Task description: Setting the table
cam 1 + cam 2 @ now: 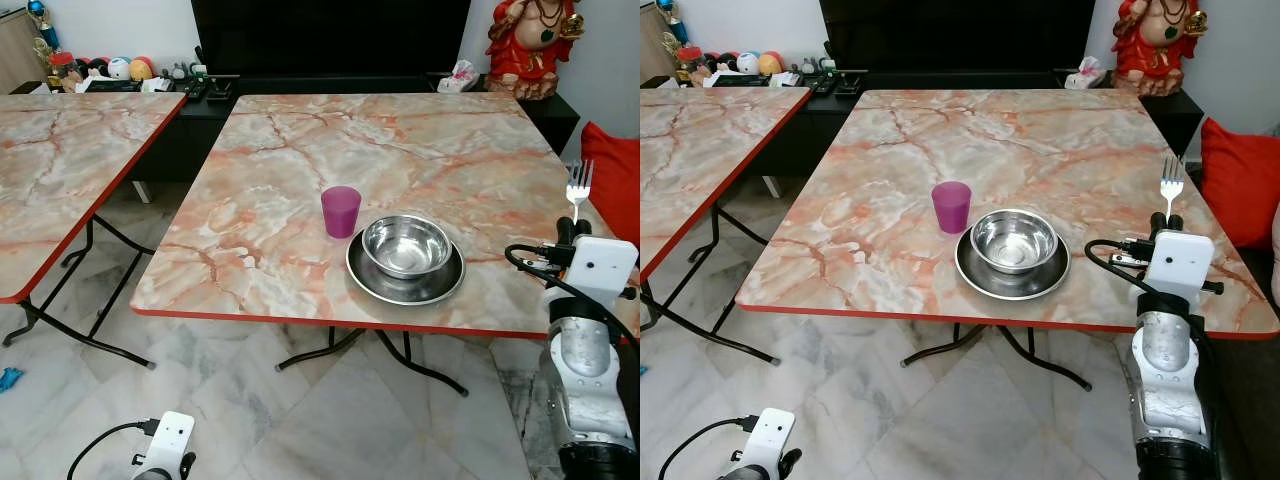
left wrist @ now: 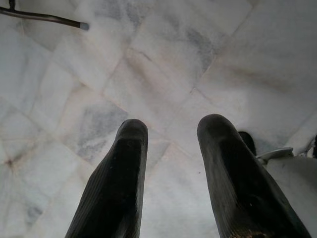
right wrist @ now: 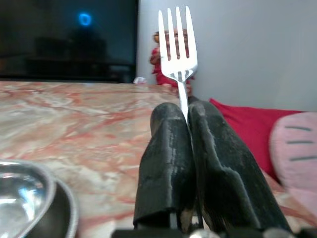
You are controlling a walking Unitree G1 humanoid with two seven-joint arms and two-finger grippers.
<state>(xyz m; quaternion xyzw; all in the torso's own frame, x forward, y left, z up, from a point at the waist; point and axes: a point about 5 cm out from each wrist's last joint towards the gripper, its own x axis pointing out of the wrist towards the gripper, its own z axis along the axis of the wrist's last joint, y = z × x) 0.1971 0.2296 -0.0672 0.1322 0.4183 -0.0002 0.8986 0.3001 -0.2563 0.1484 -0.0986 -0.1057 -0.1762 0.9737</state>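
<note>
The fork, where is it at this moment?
The fork stands upright, tines up, pinched in the right gripper at the table's right edge, right of the steel bowl and plate.

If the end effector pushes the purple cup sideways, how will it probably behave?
The purple cup looks like thin plastic and seems empty, so it is probably light and would slide easily on the smooth marble-pattern table. It is taller than wide, so a high push may tip it. It stands close beside the steel plate, which could stop it.

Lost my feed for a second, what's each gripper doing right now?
Left gripper: open, holding nothing, hanging low over the floor.
Right gripper: shut on the fork, tines up, beside the table.
</note>
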